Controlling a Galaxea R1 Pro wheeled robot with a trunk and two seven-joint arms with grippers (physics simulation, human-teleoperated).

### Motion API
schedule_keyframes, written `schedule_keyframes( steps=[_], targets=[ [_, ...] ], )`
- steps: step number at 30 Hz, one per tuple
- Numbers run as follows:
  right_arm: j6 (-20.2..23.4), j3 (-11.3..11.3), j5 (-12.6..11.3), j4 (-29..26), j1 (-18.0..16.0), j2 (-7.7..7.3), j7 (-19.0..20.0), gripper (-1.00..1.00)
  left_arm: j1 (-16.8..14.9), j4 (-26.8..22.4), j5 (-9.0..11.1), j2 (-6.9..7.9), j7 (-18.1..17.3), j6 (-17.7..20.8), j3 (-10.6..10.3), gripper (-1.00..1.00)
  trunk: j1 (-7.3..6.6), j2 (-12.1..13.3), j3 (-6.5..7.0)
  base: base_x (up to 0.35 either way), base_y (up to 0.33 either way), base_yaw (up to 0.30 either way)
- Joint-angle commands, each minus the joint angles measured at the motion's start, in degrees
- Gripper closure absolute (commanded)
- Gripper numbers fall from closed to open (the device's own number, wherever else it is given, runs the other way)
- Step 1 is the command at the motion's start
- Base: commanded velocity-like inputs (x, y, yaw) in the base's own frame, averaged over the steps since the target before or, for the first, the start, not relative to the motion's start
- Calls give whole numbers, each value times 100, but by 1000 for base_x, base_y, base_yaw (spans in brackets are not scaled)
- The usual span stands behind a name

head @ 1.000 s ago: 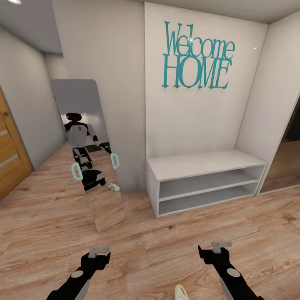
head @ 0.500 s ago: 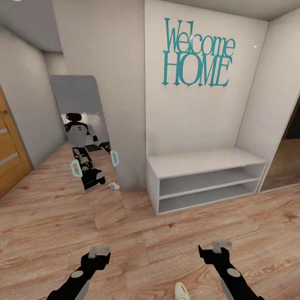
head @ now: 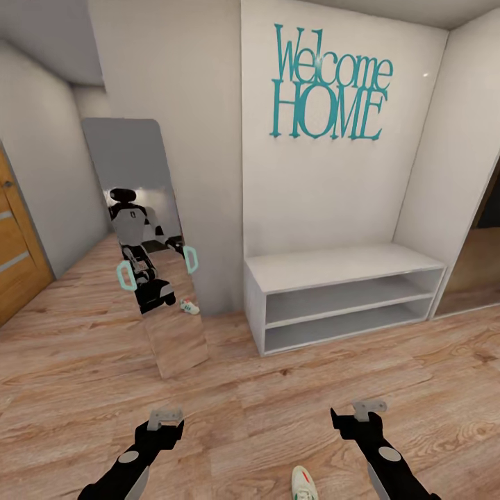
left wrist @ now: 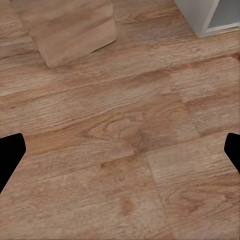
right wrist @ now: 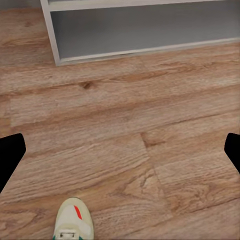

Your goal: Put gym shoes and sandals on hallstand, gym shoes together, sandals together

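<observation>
Nearest the robot, one gym shoe (head: 303,485) lies on the corridor floor (head: 264,410), its heel cut off by the head view's near edge, between the two arms and closer to the right one. The right wrist view also catches it (right wrist: 73,220), toe-up with its red-orange toe stripe showing, so that arm looks best placed to reach it. Both arms are held low and forward over bare planks. The left gripper (head: 166,418) and the right gripper (head: 369,408) each carry nothing; in both wrist views the dark fingers sit at the far edges of the picture, so the jaws stand wide apart, probably readied for a grasp.

Farther off on the left, a tall mirror (head: 149,243) leans against the wall and reflects the robot; a small shoe-like shape (head: 188,306) shows in it, most likely a reflection of a gym shoe.

To the right stands a low white two-shelf bench (head: 340,298) with both shelves bare, under a teal "Welcome HOME" sign (head: 330,87). It has no upper shelves, but it is probably the hallstand. At the far left is an orange wooden door (head: 14,250).
</observation>
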Motion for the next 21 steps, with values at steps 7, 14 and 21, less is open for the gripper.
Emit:
schedule_keyframes(
  steps=[7,14,21],
  targets=[
    [27,-9,1,-2,-2,0,-8,-100,-5,6,-1,0,-9,-19,0,-100,154,-285,-132,0,0,0],
    [36,-17,-5,2,-4,0,-9,-100,-6,6,-1,1,-9,-19,-1,-100,307,-566,-259,0,0,0],
    [38,-21,-7,6,-3,0,-8,-100,-4,3,-1,1,-9,-19,-4,-100,461,-846,-423,0,0,0]
  ],
)
